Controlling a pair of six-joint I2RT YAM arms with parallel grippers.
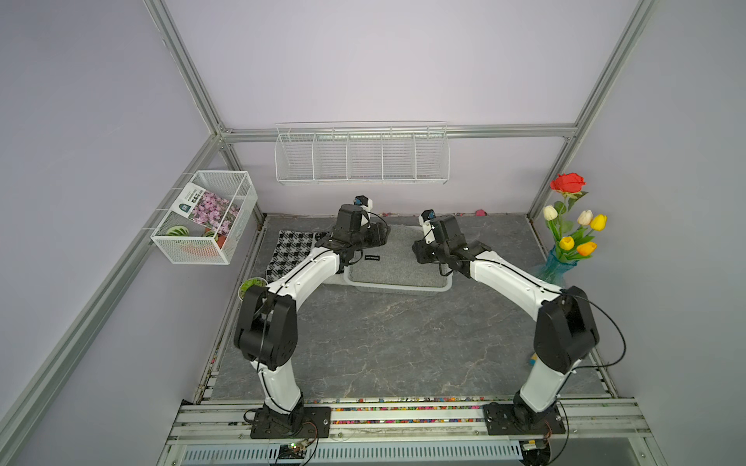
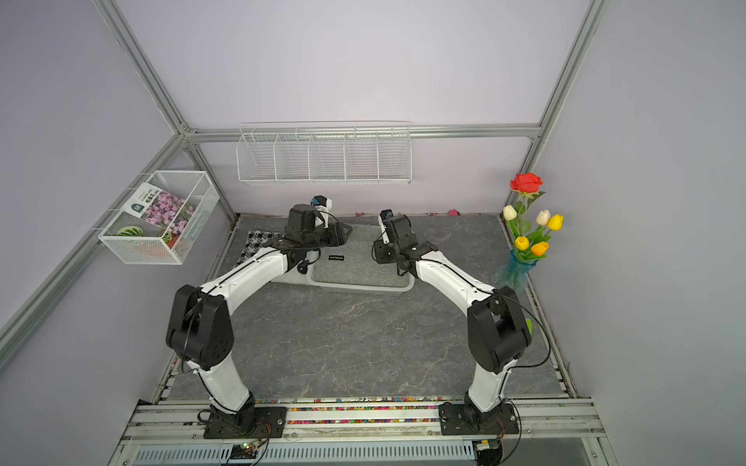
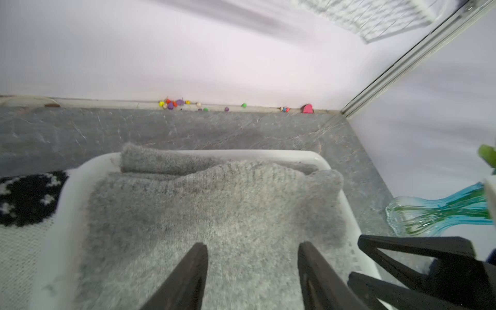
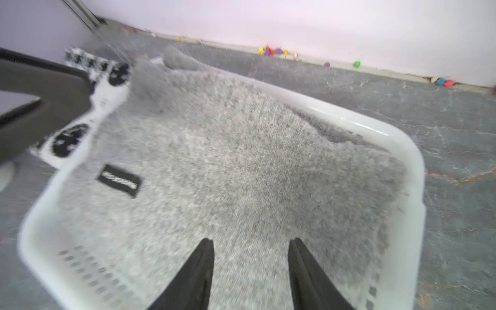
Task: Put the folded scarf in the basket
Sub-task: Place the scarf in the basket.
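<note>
Left arm (image 1: 306,266): stretched forward; left fingers (image 3: 188,276) apart, empty, over the folded grey fuzzy knit scarf (image 3: 214,214).
Location: scarf lies in the shallow whitish perforated plastic basket (image 4: 375,128), far corner lapping the rim.
Handling: likely light, soft, floppy; pinch folded layers at an edge.
Right arm (image 1: 508,278): mirrored; right fingers (image 4: 196,268) apart, empty.

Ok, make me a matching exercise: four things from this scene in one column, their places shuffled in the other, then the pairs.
1. grey scarf
2. black-and-white cloth
3. blue vase
4. seed packet

A. in the wire-mesh box
B. flat on the table, beside the basket
C. in the basket
D. near the side wall, holding flowers

Pairs: 1-C, 2-B, 3-D, 4-A.
</note>
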